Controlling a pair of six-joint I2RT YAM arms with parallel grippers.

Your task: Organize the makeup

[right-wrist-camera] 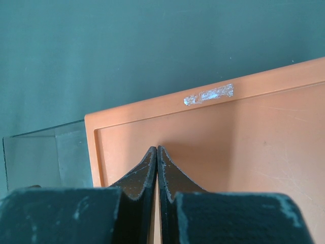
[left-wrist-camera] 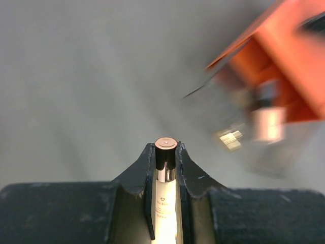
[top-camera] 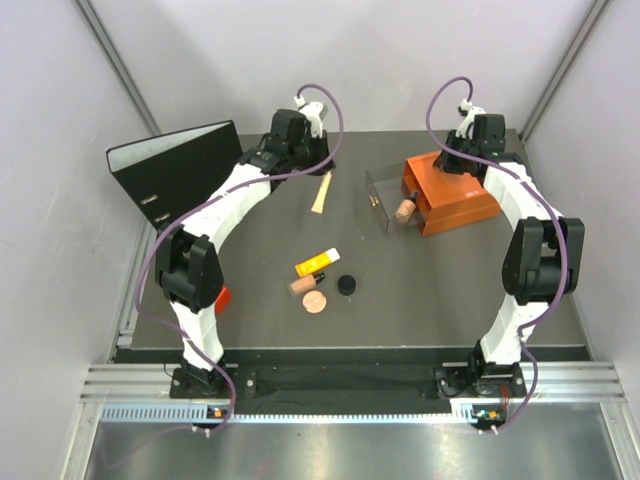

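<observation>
Left gripper (left-wrist-camera: pixel 165 150) clasps the cream stick (left-wrist-camera: pixel 165 213), which sits crosswise in the jaws. The box (left-wrist-camera: pixel 292 58) lies upper right, where the right gripper (right-wrist-camera: pixel 157 152) rests shut.

Room inventory, your overhead view:
- Table (top-camera: pixel 400 310): dark grey, matte, fills centre of frame.
- Back wall (top-camera: pixel 380 50): pale, plain, top of frame.
- Left side panel (top-camera: pixel 50 260) and right side panel (top-camera: pixel 612 260): pale, plain.
- Upper-left strut (top-camera: pixel 113 60) and upper-right strut (top-camera: pixel 563 70): metal, slanting.
- Rail (top-camera: pixel 340 383): ribbed aluminium, below table.
- Metal sheet (top-camera: pixel 340 450): brushed, bottom of frame.
- Light: even, diffuse; you get soft shadows only.
</observation>
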